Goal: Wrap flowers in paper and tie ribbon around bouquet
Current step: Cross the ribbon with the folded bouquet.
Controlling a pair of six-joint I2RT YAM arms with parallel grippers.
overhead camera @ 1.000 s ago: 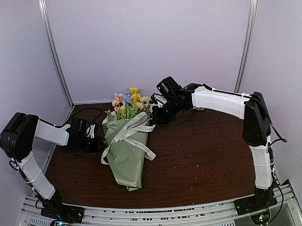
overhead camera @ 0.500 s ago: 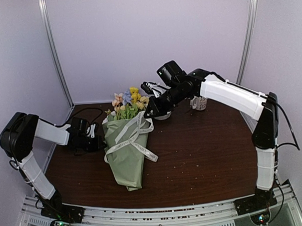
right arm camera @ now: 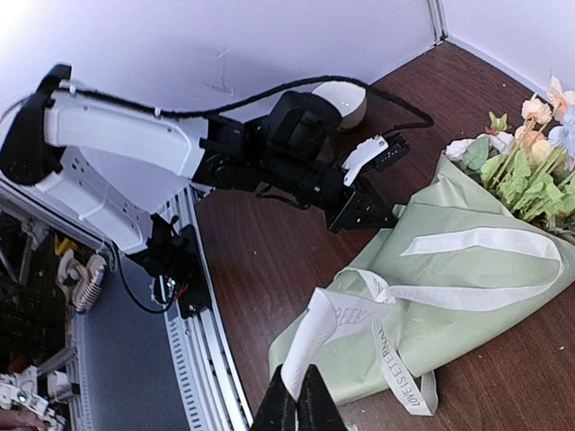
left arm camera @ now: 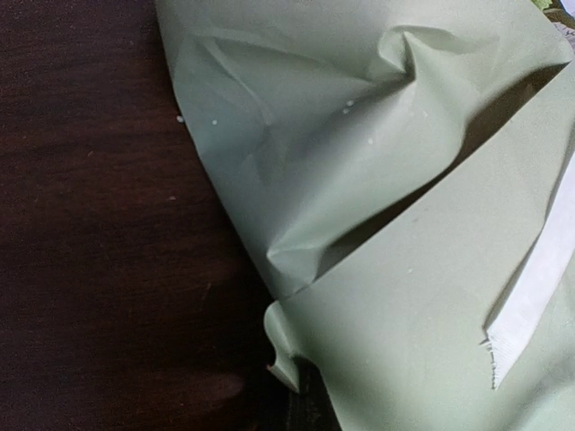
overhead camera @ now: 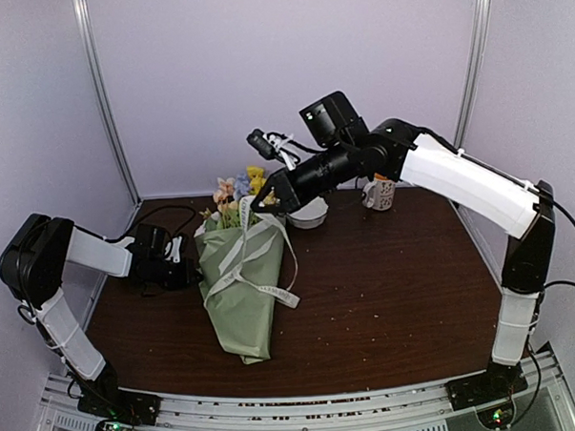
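Note:
The bouquet lies on the table as a sage-green paper [overhead camera: 239, 308] cone, with the pastel flowers [overhead camera: 241, 191] at its far end. A cream ribbon [overhead camera: 253, 238] loops round it. My right gripper [overhead camera: 257, 205] hangs above the blossoms, shut on one ribbon tail, which runs taut down to the wrap. In the right wrist view the ribbon [right arm camera: 467, 296] rises from the paper [right arm camera: 485, 269] into the shut right gripper [right arm camera: 298, 406]. My left gripper [overhead camera: 187, 269] rests low at the cone's left edge, shut on the paper's edge [left arm camera: 296, 332]. A cut ribbon end [left arm camera: 530, 296] lies on the paper.
A white bowl [overhead camera: 309, 213] and a patterned mug [overhead camera: 379, 193] stand at the back of the dark wood table [overhead camera: 387, 297]. The booth walls close in on three sides. The metal rail [overhead camera: 306, 410] with both arm bases runs along the near edge.
My right arm has risen and swung left over the flowers, drawing the ribbon tail up off the wrap. The left arm and the bouquet have stayed put.

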